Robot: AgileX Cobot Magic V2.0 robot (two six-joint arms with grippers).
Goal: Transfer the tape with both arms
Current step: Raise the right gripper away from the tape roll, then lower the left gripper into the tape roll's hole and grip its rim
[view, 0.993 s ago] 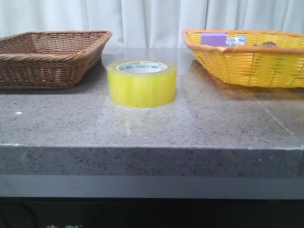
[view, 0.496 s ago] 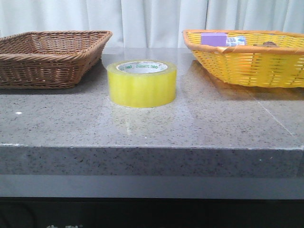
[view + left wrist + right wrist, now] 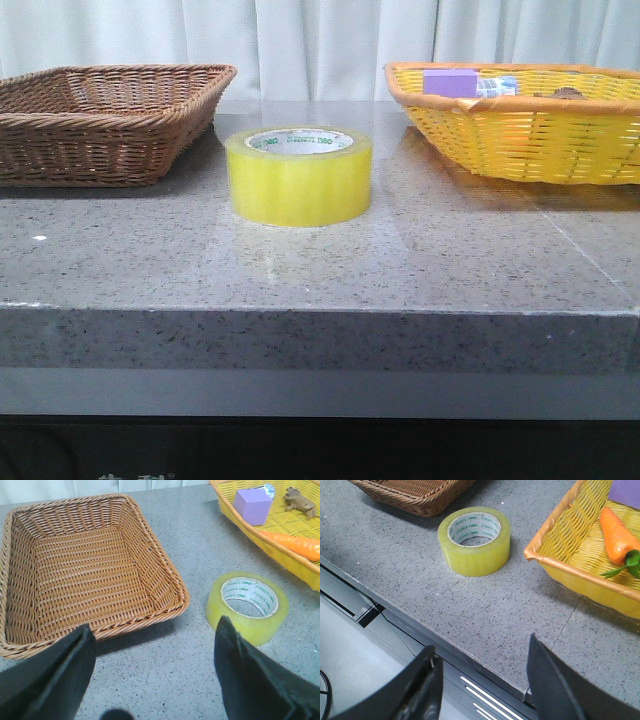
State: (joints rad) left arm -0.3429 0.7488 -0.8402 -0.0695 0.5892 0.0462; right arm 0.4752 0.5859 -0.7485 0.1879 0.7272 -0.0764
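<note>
The tape [image 3: 299, 174], a wide roll of translucent yellow with a pale printed core, lies flat on the grey stone table [image 3: 320, 270] between two baskets. It also shows in the left wrist view, tape [image 3: 248, 607], and in the right wrist view, tape [image 3: 474, 540]. My left gripper [image 3: 152, 632] hangs open above the table, with nothing between its fingers, next to the brown basket and short of the roll. My right gripper [image 3: 482, 652] is open and empty over the table's front edge, well away from the roll. Neither arm shows in the front view.
An empty brown wicker basket [image 3: 105, 120] stands at the back left. A yellow basket [image 3: 525, 125] at the back right holds a purple box [image 3: 449, 82], a carrot [image 3: 616, 529] and a small brown figure [image 3: 299, 501]. White curtains close off the back.
</note>
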